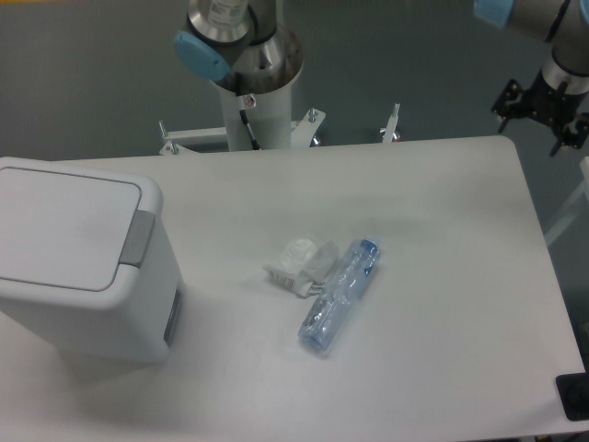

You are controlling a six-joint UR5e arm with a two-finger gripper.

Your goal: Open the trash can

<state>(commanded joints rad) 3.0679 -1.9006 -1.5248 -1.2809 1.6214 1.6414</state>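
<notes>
The trash can point(69, 267) is a large white boxy bin at the table's left edge. Its flat white lid point(60, 226) lies shut, with the gray push tab point(138, 239) on its right side. My gripper point(550, 112) is black and hangs at the far right, past the table's back right corner, far from the can. It holds nothing that I can see. How its jaws stand is not clear from this angle.
A clear plastic bottle with a blue cap point(340, 295) lies on its side mid-table, touching a crumpled white wad point(302, 260). The arm's white base post point(258, 101) stands behind the table's far edge. A dark object point(575, 396) sits at the front right corner.
</notes>
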